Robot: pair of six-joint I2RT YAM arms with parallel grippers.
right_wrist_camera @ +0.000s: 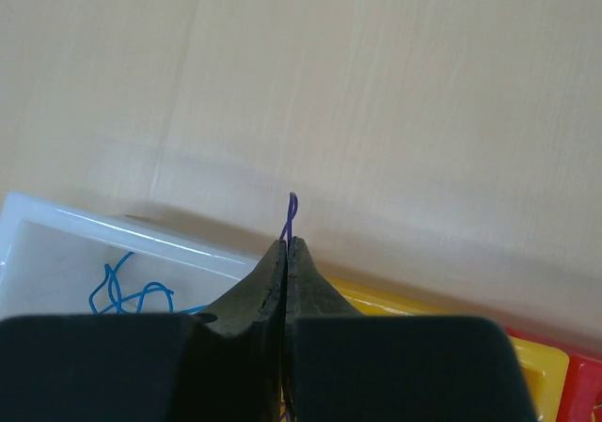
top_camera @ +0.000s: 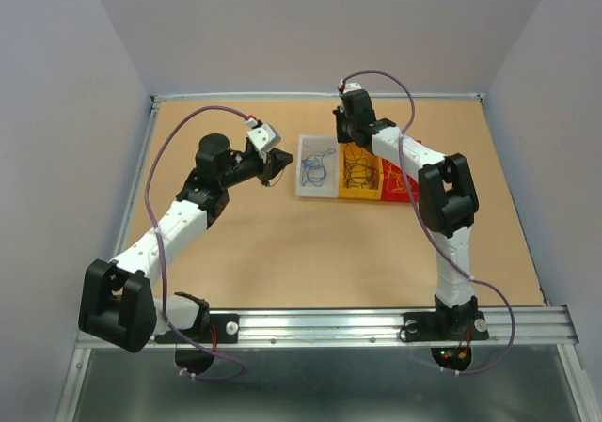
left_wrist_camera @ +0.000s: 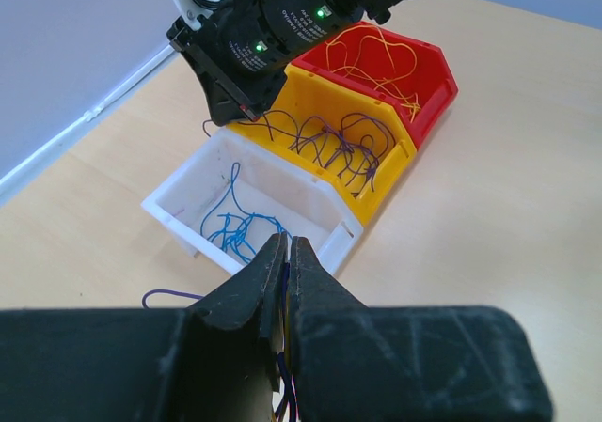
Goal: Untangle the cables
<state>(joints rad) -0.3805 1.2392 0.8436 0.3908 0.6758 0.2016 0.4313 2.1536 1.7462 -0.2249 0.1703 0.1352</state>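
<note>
The blue cables [left_wrist_camera: 235, 229] lie in the white bin [left_wrist_camera: 167, 220], the dark cables [left_wrist_camera: 334, 145] in the yellow bin [left_wrist_camera: 388, 185] beside it, the orange cables [left_wrist_camera: 376, 60] in the red bin [left_wrist_camera: 437, 88]. The right gripper [right_wrist_camera: 285, 243] is closed on one purple cable [right_wrist_camera: 292, 208] above the yellow bin's far side. The left gripper [left_wrist_camera: 287, 243], near the white bin, pinches some mixed cables [left_wrist_camera: 283, 389].

Bright, even light from above; only soft, faint shadows lie on the surface [top_camera: 282, 253]. Wrist views blur in the dark foreground at the bottom.
</note>
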